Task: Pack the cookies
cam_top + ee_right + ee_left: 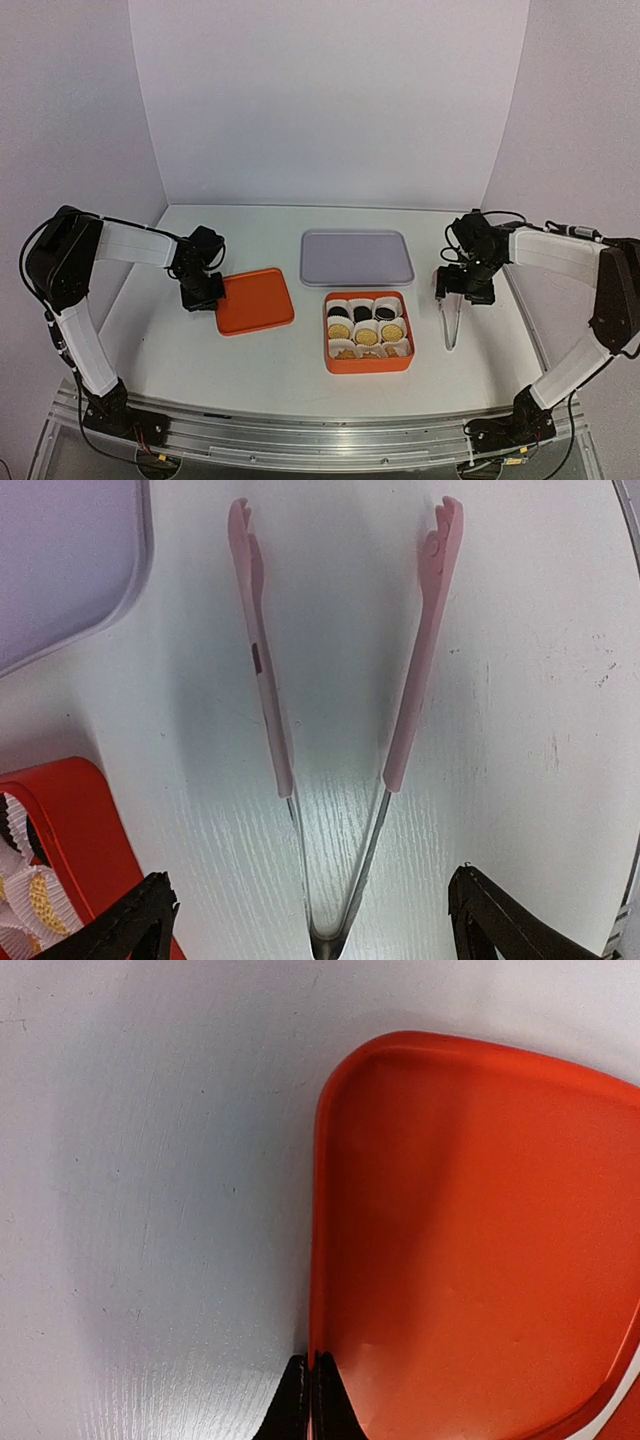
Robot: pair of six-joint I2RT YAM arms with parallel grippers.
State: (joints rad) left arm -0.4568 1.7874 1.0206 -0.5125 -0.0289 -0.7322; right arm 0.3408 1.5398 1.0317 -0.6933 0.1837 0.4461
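The cookies [366,334], black and golden, sit in white paper cups inside an orange box [369,367] at the table's middle. One golden cookie [33,903] shows at the lower left of the right wrist view. My left gripper [206,296] [311,1362] is shut on the left rim of the flat orange lid [256,300] [470,1240], which lies left of the box. My right gripper [463,291] [310,880] is open, its fingers wide on either side of the pink-handled metal tongs [450,322] [340,730] lying on the table right of the box.
An empty lavender tray [356,257] lies behind the box; its corner shows in the right wrist view [70,570]. The orange box corner [75,820] is close to my right gripper's left finger. The table's right edge runs straight a little way right of the tongs.
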